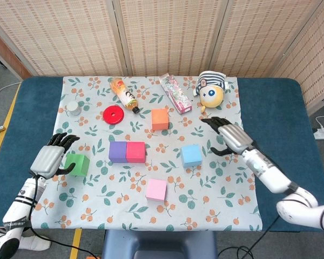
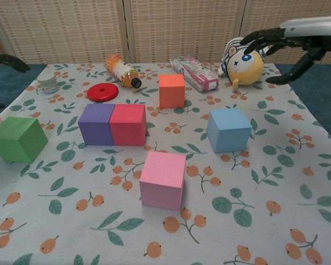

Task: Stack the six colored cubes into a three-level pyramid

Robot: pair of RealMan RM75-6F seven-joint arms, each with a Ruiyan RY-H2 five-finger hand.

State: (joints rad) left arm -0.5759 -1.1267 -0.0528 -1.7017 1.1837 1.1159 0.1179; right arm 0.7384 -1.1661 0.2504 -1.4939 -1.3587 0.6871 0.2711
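Observation:
A purple cube (image 1: 117, 151) (image 2: 97, 123) and a red cube (image 1: 135, 151) (image 2: 128, 124) sit side by side, touching, mid-cloth. The green cube (image 1: 76, 164) (image 2: 17, 138) lies to their left, the orange cube (image 1: 160, 119) (image 2: 172, 90) behind, the blue cube (image 1: 191, 155) (image 2: 228, 130) to the right, the pink cube (image 1: 156, 190) (image 2: 163, 179) in front. My left hand (image 1: 49, 157) hovers open just left of the green cube; only its fingertips (image 2: 11, 61) show in the chest view. My right hand (image 1: 231, 137) (image 2: 289, 42) is open, above the cloth, right of the blue cube.
At the back of the floral cloth (image 1: 227, 205) lie a bottle (image 1: 125, 95), a red disc (image 1: 113, 115), a snack packet (image 1: 174, 93), a plush toy (image 1: 211, 89) and a small jar (image 1: 73, 109). Blue table (image 1: 272, 108) borders the cloth on both sides.

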